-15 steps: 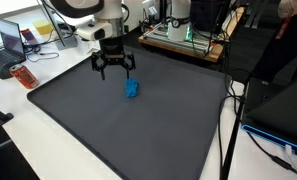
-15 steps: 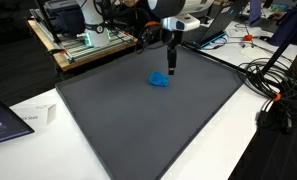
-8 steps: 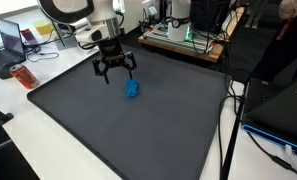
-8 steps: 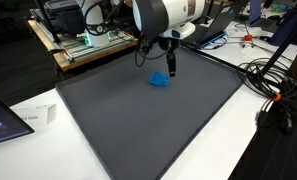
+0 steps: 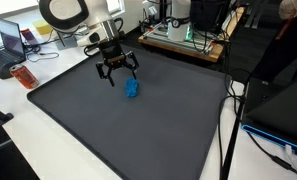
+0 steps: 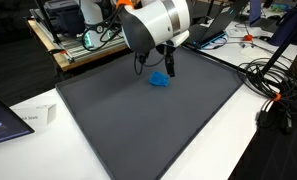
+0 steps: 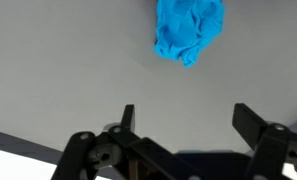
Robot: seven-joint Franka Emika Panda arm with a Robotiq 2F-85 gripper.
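A crumpled blue cloth [image 5: 132, 89] lies on the dark grey mat [image 5: 138, 130], toward its far side. My gripper [image 5: 118, 72] hangs just above the mat beside the cloth, apart from it, its fingers spread wide and empty. In the wrist view the cloth [image 7: 190, 28] sits ahead of the open gripper [image 7: 188, 118], slightly off to one side, with bare mat [image 7: 68, 70] between the fingertips. In an exterior view the wrist bulks large over the cloth [image 6: 161, 80], and the gripper [image 6: 171, 69] points down next to it.
A laptop [image 5: 10, 42] and an orange-red object [image 5: 24, 76] sit on the white table beside the mat. A wood-edged platform [image 5: 178, 38] stands behind it. Cables [image 6: 273, 85] run along one edge; a paper card [image 6: 33, 118] lies near a corner.
The arm has swung and turned at the wrist, shifting the gripper slightly closer to the blue cloth. The fingers stay spread; the cloth has not moved.
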